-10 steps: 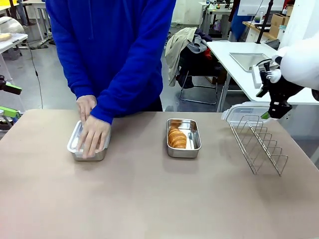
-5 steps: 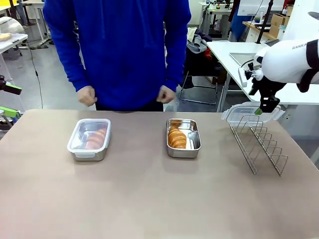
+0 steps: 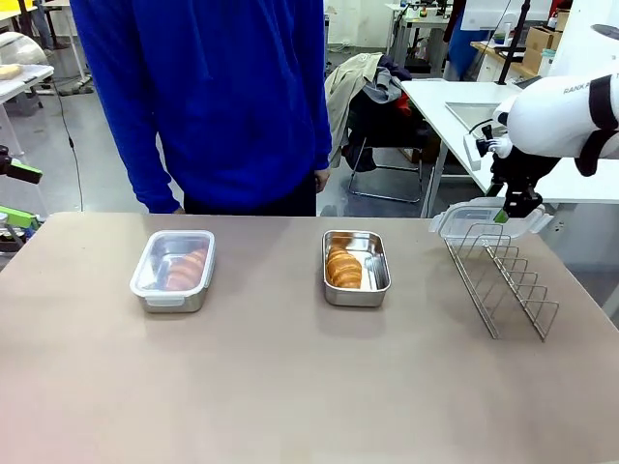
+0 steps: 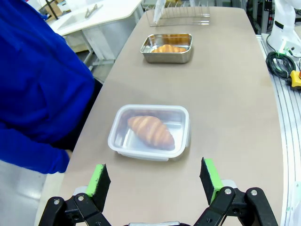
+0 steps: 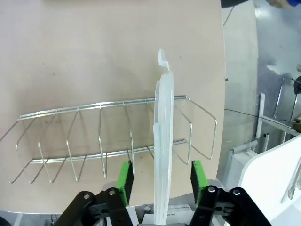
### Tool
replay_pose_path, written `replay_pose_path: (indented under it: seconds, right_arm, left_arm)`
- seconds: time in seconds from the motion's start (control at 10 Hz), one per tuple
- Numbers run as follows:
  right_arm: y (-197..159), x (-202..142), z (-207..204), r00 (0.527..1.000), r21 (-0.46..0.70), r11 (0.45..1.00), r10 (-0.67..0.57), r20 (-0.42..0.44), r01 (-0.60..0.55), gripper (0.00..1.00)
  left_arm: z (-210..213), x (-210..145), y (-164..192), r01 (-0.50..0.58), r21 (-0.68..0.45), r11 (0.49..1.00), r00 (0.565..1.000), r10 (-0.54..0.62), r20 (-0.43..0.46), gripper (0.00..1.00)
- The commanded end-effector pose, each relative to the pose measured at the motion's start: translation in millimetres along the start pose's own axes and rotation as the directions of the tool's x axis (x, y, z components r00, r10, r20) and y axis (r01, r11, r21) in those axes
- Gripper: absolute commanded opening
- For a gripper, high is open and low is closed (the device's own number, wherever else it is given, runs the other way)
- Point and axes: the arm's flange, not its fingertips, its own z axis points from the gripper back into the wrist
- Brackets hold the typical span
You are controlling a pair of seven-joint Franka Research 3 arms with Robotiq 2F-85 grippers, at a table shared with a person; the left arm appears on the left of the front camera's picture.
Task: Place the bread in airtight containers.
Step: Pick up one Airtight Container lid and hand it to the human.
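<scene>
Tan table (image 3: 290, 387): wire rack (image 3: 503, 280) upright, clear lid (image 3: 481, 218) slotted in.

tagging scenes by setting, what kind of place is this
Likely a robotics lab, not a kitchen: a white robot arm works at the tan table, white workbenches stand behind, and cables run alongside.

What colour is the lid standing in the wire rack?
Clear, colourless plastic lid; the right wrist view shows it best.

The right robot arm (image 3: 571, 114) has black letters on its white shell, cut off at the picture's edge (they look like "RANK"). No other words can be read.
</scene>
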Motion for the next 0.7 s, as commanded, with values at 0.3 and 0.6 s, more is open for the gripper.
replay_pose_path:
  seconds: [0.3,0.6]
  right_arm:
    - [-0.2,-2.7,6.5,0.999,0.007,1.000,-0.011,-0.044,0.011,0.00]
    - [2.1,-6.1,14.1,0.998,0.015,1.000,-0.006,-0.059,0.007,0.00]
  left_arm:
    - [-2.1,-0.1,-2.0,0.015,0.015,1.000,0.999,-0.016,0.028,1.00]
    - [-2.1,-0.1,-2.0,0.015,0.015,1.000,0.999,-0.016,0.028,1.00]
